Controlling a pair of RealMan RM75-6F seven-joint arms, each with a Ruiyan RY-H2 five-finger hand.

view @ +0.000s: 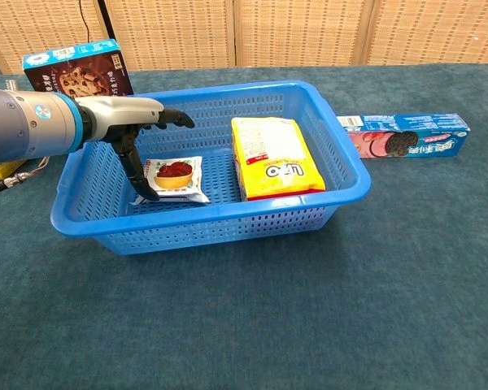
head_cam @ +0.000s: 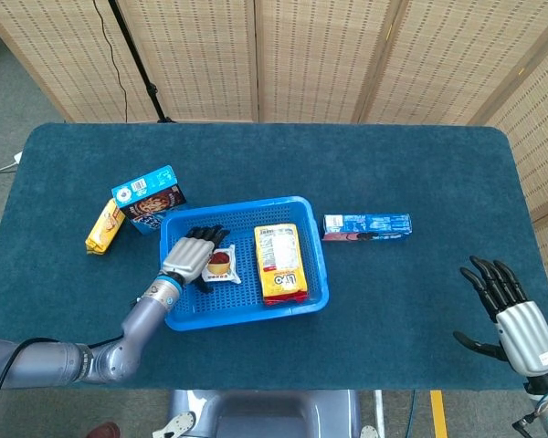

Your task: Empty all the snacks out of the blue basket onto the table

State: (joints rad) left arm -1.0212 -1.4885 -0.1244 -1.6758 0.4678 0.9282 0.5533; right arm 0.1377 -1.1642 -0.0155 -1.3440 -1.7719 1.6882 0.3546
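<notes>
**Left hand over the small snack in the basket**

The left hand (view: 134, 130) reaches into the blue basket (view: 342, 154). Its fingers are spread and it holds nothing. The thumb points down, just beside the small white snack pack (view: 173, 179) (whether it touches is hard to tell). The other fingers stretch out above the pack. The yellow snack bag (view: 275, 157) lies in the basket too, further to the right of this hand. Behind the hand stands the cookie box (view: 75, 68), outside the basket. The right hand (head_cam: 511, 315) hangs far off near the table's (head_cam: 256, 164) edge, fingers spread, holding nothing.
</notes>
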